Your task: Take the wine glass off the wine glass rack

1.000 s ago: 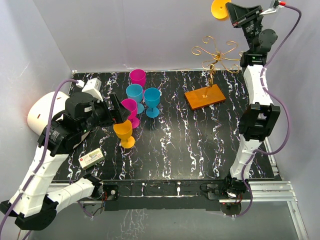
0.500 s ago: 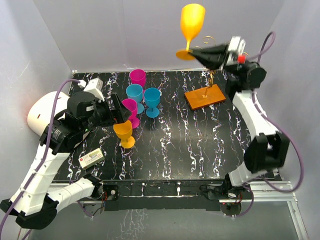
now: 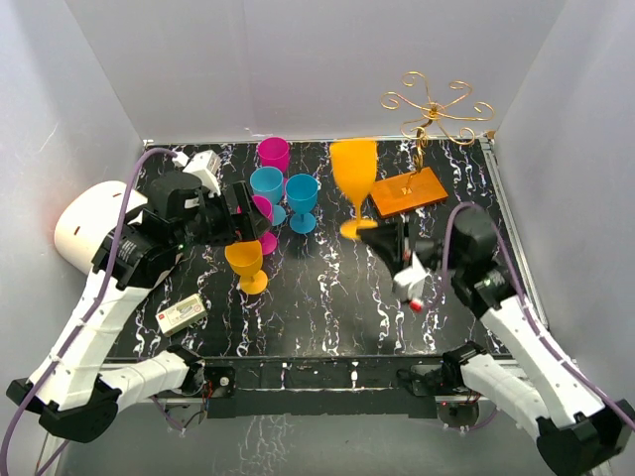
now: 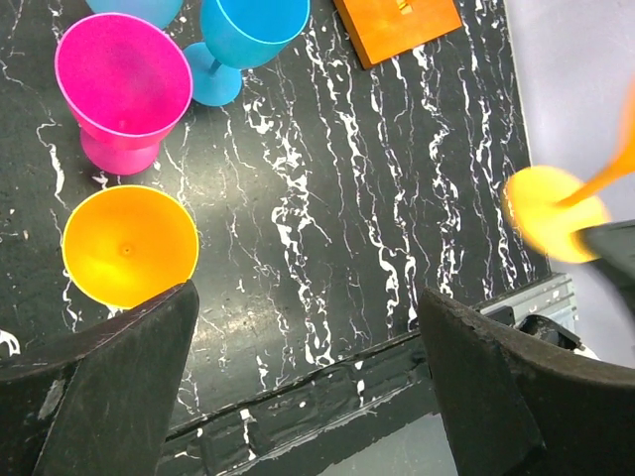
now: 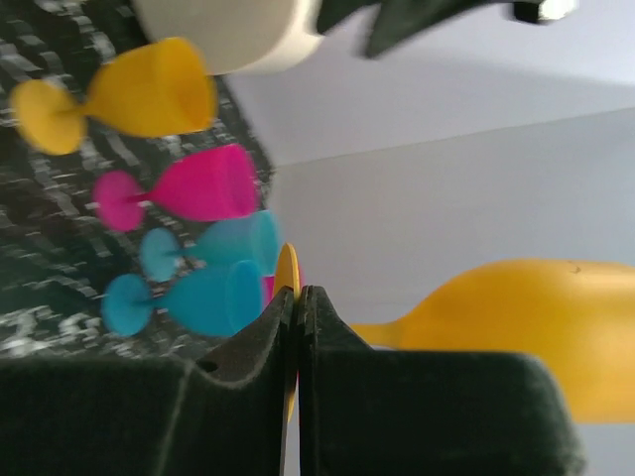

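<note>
An orange wine glass (image 3: pixel 353 172) hangs upright over the middle of the table, clear of the wine glass rack. My right gripper (image 3: pixel 371 236) is shut on its flat foot (image 5: pixel 288 266), and the bowl (image 5: pixel 541 327) fills the right of the right wrist view. The glass's blurred foot (image 4: pixel 552 212) also shows in the left wrist view. The gold wire wine glass rack (image 3: pixel 435 103) stands at the back right on its orange base (image 3: pixel 407 191), with no glass on its arms. My left gripper (image 4: pixel 306 332) is open over the table's front left, next to a standing orange glass (image 4: pixel 129 246).
Several glasses stand at the left: pink (image 3: pixel 273 152), blue (image 3: pixel 266 182), blue (image 3: pixel 302 199), pink (image 3: pixel 259 210) and orange (image 3: pixel 246 264). A small white labelled box (image 3: pixel 182 314) lies near the front left edge. Grey walls close in the table.
The right arm has swung down from high beside the rack to well above the table's middle, carrying the orange glass, which now stands upright. The left arm has hardly shifted.
</note>
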{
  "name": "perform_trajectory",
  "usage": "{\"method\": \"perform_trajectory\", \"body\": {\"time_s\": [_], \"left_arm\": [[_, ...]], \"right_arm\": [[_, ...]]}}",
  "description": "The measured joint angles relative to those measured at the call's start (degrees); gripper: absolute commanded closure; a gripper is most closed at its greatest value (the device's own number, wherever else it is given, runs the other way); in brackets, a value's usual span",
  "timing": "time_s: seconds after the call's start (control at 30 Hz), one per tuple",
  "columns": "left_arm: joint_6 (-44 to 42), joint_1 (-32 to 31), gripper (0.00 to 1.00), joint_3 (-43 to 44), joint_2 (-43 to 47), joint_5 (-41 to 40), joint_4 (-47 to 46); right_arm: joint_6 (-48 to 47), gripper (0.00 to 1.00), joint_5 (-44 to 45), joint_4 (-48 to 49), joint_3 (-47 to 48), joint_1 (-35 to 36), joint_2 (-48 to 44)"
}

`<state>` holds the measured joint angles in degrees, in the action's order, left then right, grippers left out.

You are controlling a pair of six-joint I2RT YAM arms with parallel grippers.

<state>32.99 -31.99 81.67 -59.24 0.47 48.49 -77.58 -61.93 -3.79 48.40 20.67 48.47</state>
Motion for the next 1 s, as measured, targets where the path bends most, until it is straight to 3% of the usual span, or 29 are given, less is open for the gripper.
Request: {"method": "perform_trajectory", "body": {"time_s": [0.1,0.23,0.53,0.77,1.0], "left_arm": [[0.0,0.0,0.09,1.0,-0.3,0.9,0.0],[0.3,0.0,0.09,2.5,-0.3,2.4,0.4],[8.2,0.0,0.13,2.2,-1.5,14.8,-8.4],[14.3,0.0,0.19,-4.5,-2.1,22.6,-16.7],[15.6,-1.4,0.24,-8.5,-3.6,26.3,-16.7]], "right_arm": [[-7.9,1.0,4.2,-8.2,-8.5,3.2,-6.3],[-13.6,1.0,8.9,-15.1,-12.9,5.4,-12.8],[-24.5,1.0,18.9,-27.7,-13.7,17.0,-20.3],[-31.5,1.0,28.2,-36.9,-14.8,27.0,-23.6],[-35.6,1.0,34.7,-39.9,-15.3,29.4,-25.9]]}}
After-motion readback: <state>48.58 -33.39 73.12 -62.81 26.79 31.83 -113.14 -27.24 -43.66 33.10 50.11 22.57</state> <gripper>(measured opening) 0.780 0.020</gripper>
